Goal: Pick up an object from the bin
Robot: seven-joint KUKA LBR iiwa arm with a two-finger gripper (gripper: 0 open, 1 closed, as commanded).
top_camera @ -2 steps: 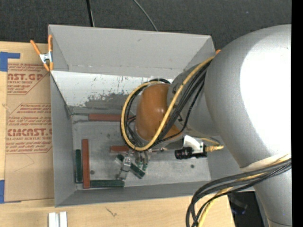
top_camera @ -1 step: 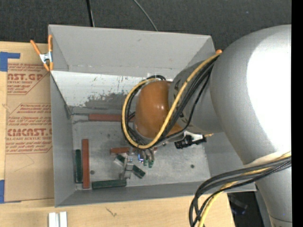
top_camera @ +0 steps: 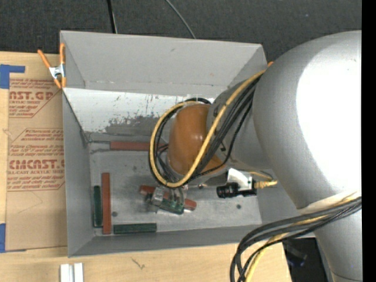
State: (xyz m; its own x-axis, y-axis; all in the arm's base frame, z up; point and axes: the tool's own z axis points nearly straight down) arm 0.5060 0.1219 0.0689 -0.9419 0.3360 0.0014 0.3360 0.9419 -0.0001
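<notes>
The pincer (top_camera: pixel 167 202) hangs low over a red stick (top_camera: pixel 146 190) mid-bin (top_camera: pixel 78 151), a green stick (top_camera: pixel 135 229) nearby; whether it is open or closed cannot be told.

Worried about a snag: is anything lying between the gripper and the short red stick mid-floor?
Yes, a green stick. The gripper is right over the red stick; the nearest green stick lies right at its fingers.
</notes>
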